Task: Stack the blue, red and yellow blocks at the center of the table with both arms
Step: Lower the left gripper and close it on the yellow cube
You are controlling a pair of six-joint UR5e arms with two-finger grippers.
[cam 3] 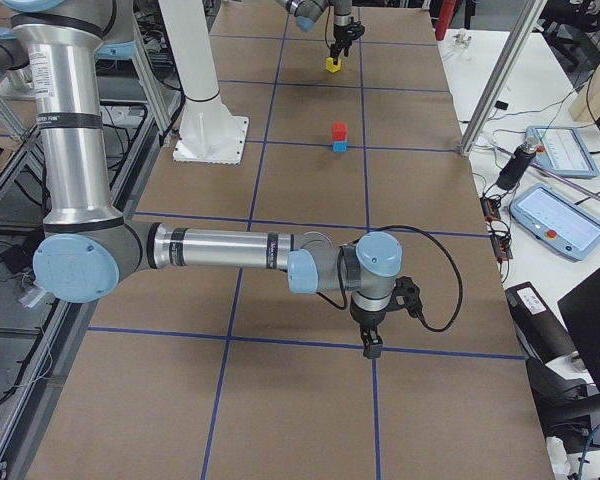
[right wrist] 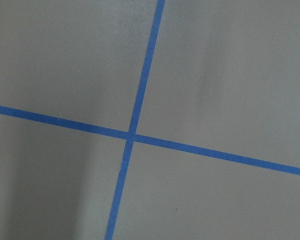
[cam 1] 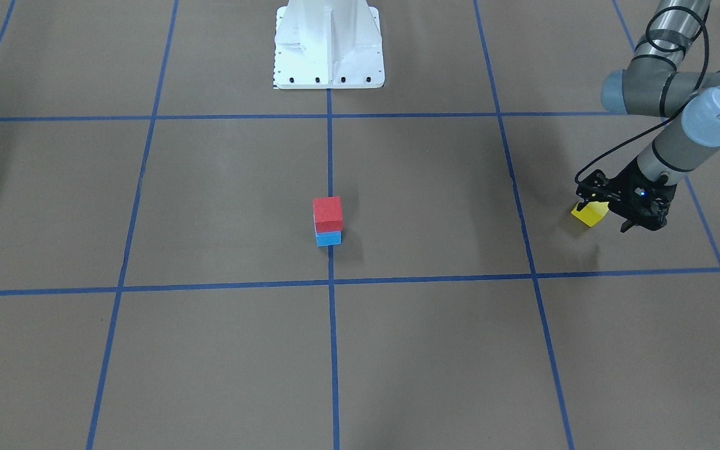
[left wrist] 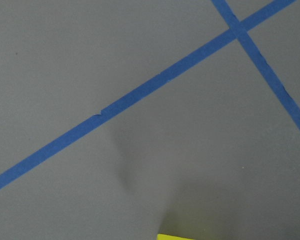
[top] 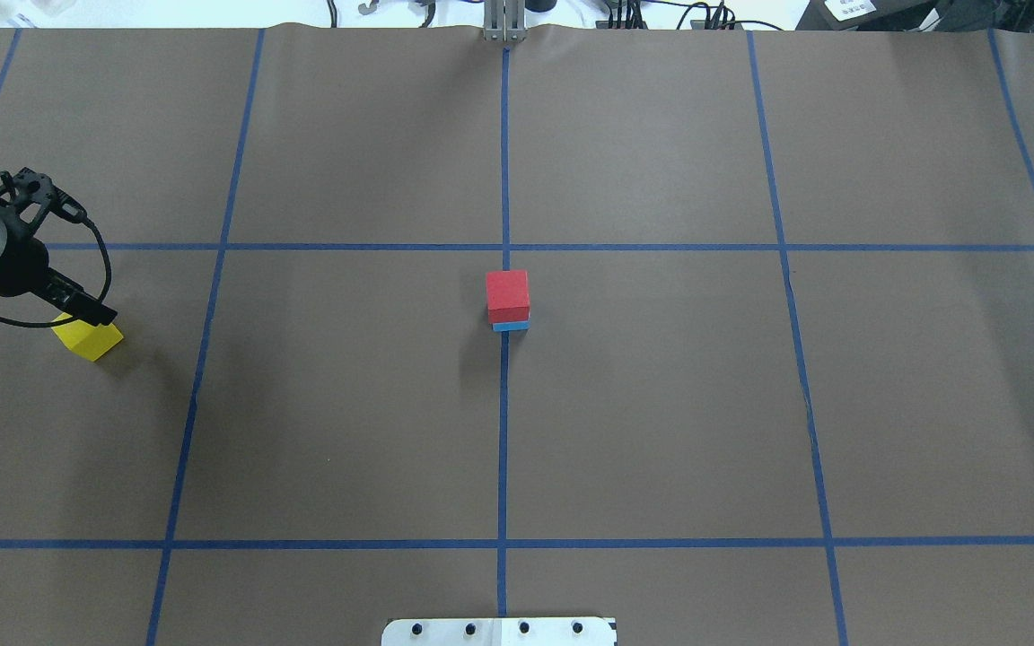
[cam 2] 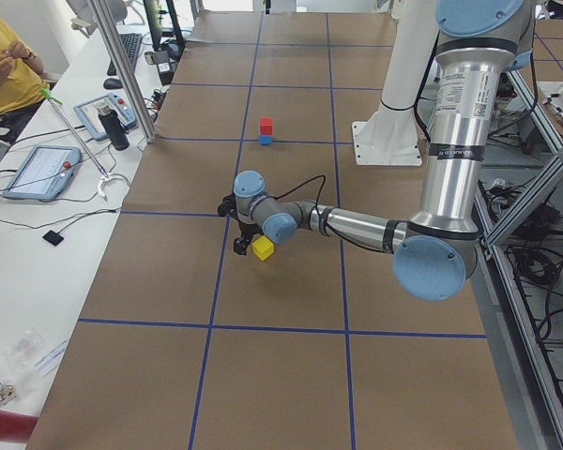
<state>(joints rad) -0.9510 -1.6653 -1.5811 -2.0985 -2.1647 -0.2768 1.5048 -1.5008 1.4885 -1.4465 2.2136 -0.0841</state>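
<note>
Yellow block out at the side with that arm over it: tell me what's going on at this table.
It is a block-stacking job, partly done. The red block already sits on the blue block at the table's center line. The left gripper is down at the yellow block, far out on the robot's left; whether it has closed on the block cannot be told. The right gripper hangs over bare table near a tape crossing, well away from the stack.

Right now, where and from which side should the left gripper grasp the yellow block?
Pinch two opposite side faces of the yellow block, coming straight down. It is a small cube that appears to lie flat, turned askew to the blue tape lines, so the left gripper should twist until it squares up with those faces.
</note>
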